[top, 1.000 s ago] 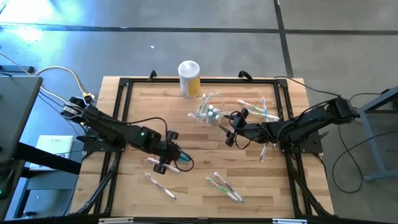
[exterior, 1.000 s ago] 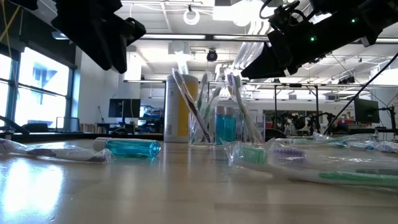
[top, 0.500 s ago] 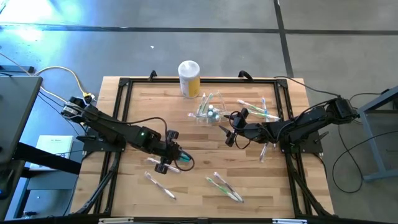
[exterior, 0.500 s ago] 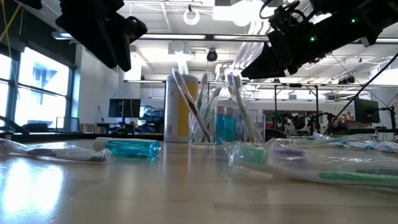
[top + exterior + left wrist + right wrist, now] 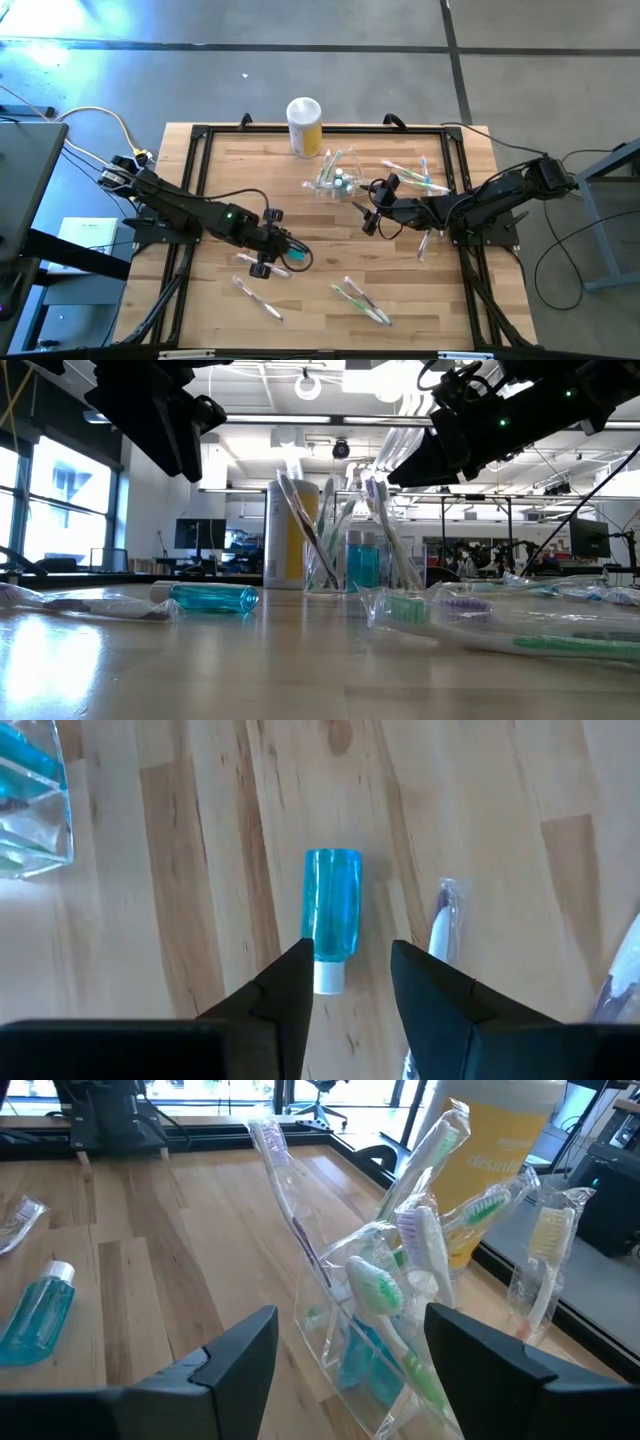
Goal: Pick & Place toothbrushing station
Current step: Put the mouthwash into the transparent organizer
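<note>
Almost nothing has moved: your left gripper (image 5: 347,982) still hovers, fingers apart, over the blue bottle (image 5: 331,919). Your right gripper (image 5: 345,1350) waits open before the toothbrushing station (image 5: 337,176), mid-table near the yellow canister (image 5: 304,126); several wrapped toothbrushes (image 5: 361,300) remain loose.

A robotics lab or workshop: a wooden surface (image 5: 300,190) in a black frame (image 5: 197,160) stands on a concrete floor (image 5: 300,60), with monitors (image 5: 200,532), ceiling lights (image 5: 308,387) and windows (image 5: 60,500) behind, toward 12 o'clock.
</note>
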